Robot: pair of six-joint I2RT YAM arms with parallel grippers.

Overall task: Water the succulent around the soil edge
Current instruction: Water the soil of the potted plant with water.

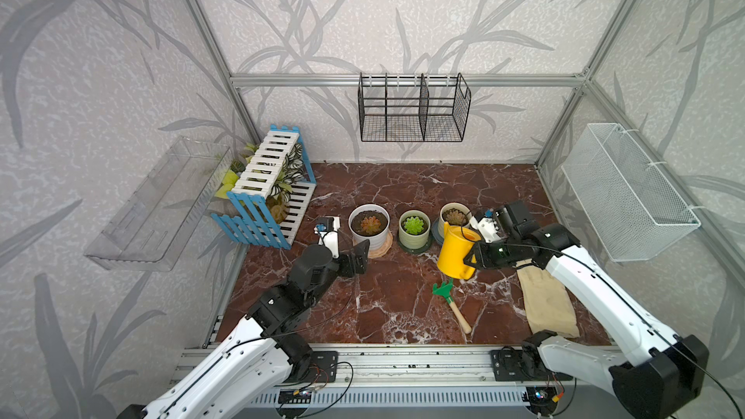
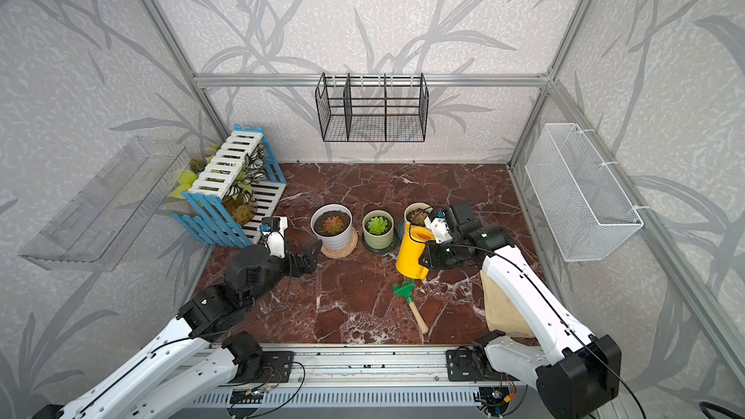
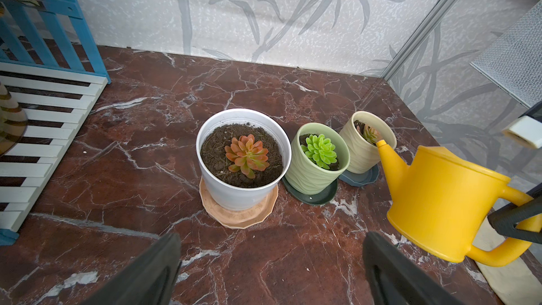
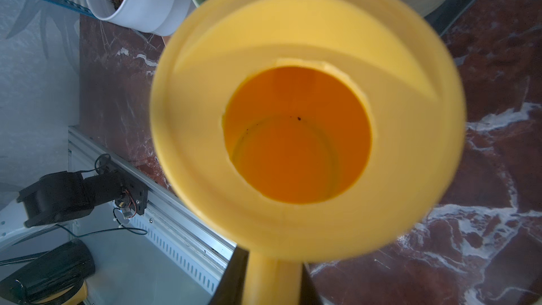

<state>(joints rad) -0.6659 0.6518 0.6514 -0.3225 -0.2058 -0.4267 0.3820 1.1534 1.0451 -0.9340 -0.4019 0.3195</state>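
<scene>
The right gripper [image 1: 471, 258] is clamped narrow on the handle of the yellow watering can [image 1: 455, 253], which tilts a little toward its spout [image 3: 391, 159]. The can's long axis runs from the handle, near and right, to the spout, far and slightly left. Just beyond the spout tip stands the cream pot [image 3: 362, 156], rightmost of three pots in a row across the middle of the marble table [image 1: 403, 308]. Its reddish succulent [image 3: 370, 134] sits low inside. In the left wrist view the tip meets the pot's near rim beside the plant, but I cannot tell whether it is over soil or just short of it. That gap decides the next move, which I judge to be a short push farther away before the can is tipped along the rim. The left gripper [image 3: 272, 271] is spread wide and empty, facing the white pot [image 3: 234, 198] at the left end. The right arm is nearer and better placed.
</scene>
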